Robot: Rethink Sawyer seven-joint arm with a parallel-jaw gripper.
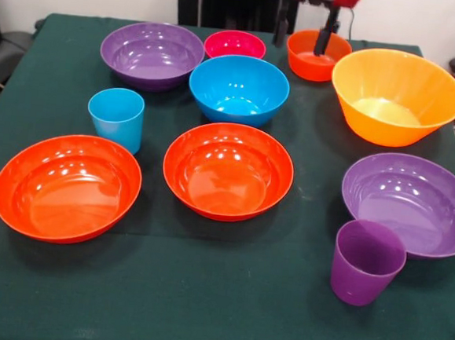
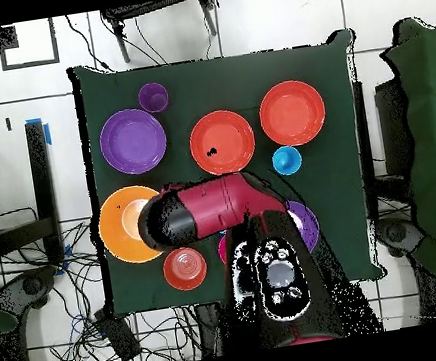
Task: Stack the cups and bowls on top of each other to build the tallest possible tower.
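Note:
My gripper hangs open at the table's far side. One of its fingers reaches over the small orange bowl. The pink bowl, the blue bowl and a wide purple bowl stand to its left. The large yellow-orange bowl is to its right. The light blue cup and the purple cup stand upright. All pieces stand apart; no tower is in view.
Two wide orange-red bowls sit in the near middle and left of the green cloth. The second wide purple bowl is near right. In the overhead view my arm hides the pink and blue bowls.

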